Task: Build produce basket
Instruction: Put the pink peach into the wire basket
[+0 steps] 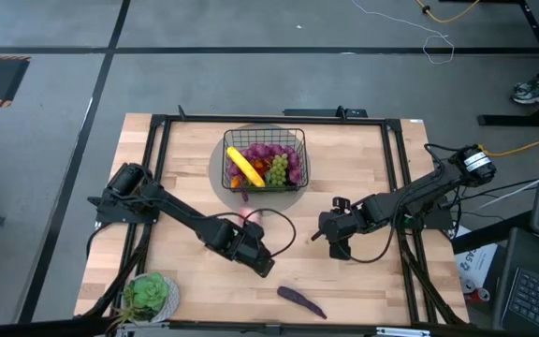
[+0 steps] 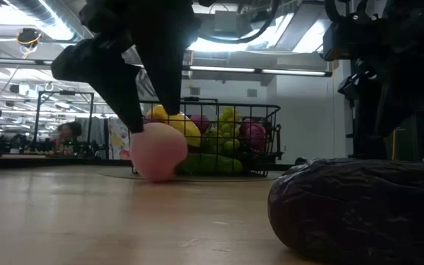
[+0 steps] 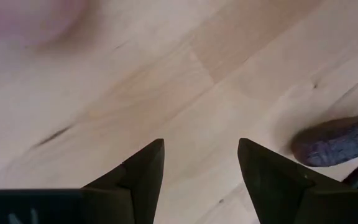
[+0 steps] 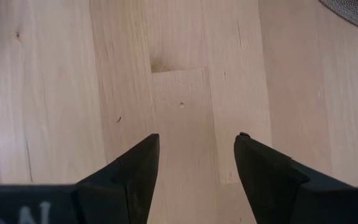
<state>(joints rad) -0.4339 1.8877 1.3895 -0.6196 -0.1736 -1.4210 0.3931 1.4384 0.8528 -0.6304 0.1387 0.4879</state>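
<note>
Resting on a round grey disc [image 1: 221, 178] at the far middle of the wooden tabletop [image 1: 363, 168], the black wire-grid basket [image 1: 299, 140] already carries a yellow banana [image 1: 243, 167], a green grape bunch [image 1: 277, 170] and a purple grape bunch [image 1: 269, 151], with something red among them that cannot be told apart. No brand, label or readable writing shows on the basket or the produce; a few pale marks at the edge of the right wrist view cannot be read. A pink peach [image 2: 157, 151], smooth and round, sits on the bare wood in front of the basket, and in the low view the dark fingers [image 2: 127, 96] of the left arm overlap it but are in the air nearer the camera, clear of it. The left pincer [image 3: 201, 177] is spread with nothing between its fingers, wood showing in the gap. A purple eggplant [image 1: 301, 300], dark and wrinkled, lies near the front edge of the tabletop, well apart from the basket. The right pincer [image 4: 194, 171] hovers over bare wood to the right of centre, also spread and holding nothing. A potted green plant [image 1: 150, 293] stands at the front left corner.
</note>
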